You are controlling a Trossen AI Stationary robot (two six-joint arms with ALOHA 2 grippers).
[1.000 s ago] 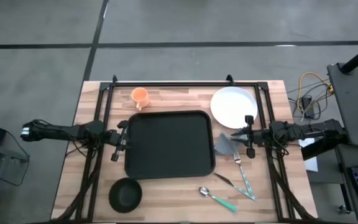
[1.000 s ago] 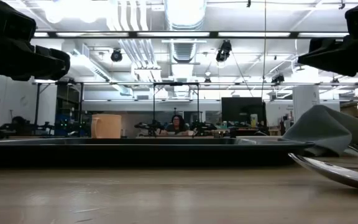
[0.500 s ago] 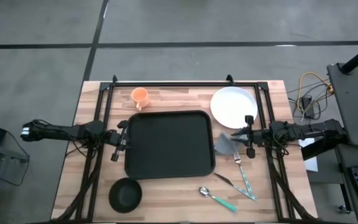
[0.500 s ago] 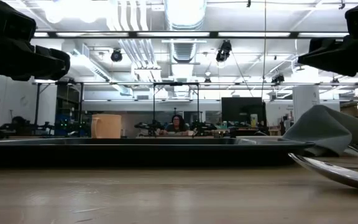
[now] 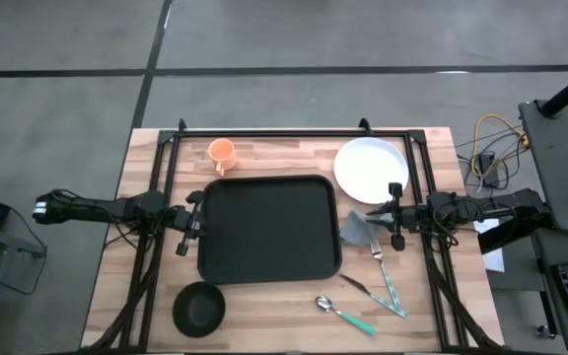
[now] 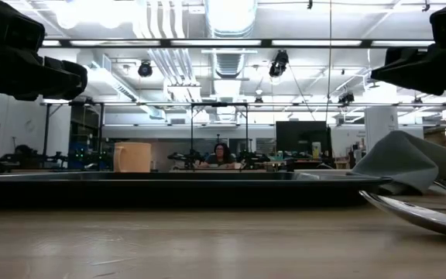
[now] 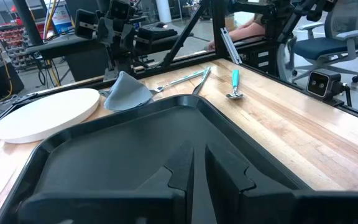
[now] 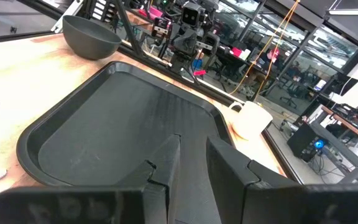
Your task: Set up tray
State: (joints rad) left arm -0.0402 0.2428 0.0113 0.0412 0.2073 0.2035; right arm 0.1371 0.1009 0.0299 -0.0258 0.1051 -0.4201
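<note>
The tray point(image 5: 268, 229) lay mid-table, nothing on it. Left gripper point(image 5: 187, 224) hovered at its left edge, fingers point(image 7: 178, 169) nearly together, holding nothing. Right gripper point(image 5: 394, 216) hovered over the grey napkin point(image 5: 357, 229) by the tray's right edge, gap narrow too. Plate point(image 5: 371, 169) and orange cup point(image 5: 222, 152) sat far side, bowl point(image 5: 199, 308) and spoon point(image 5: 343, 314) near side.

You get even, bright overhead light in the high view, with only soft short shadows on the bench point(image 5: 156, 286). In the low view the ceiling light strips point(image 6: 231, 12) blow out to glare, and the near bench surface and the spoon point(image 6: 416, 213) are blurred. The tray point(image 8: 104, 130) shows a dull sheen with faint streaks in the right wrist view.
</note>
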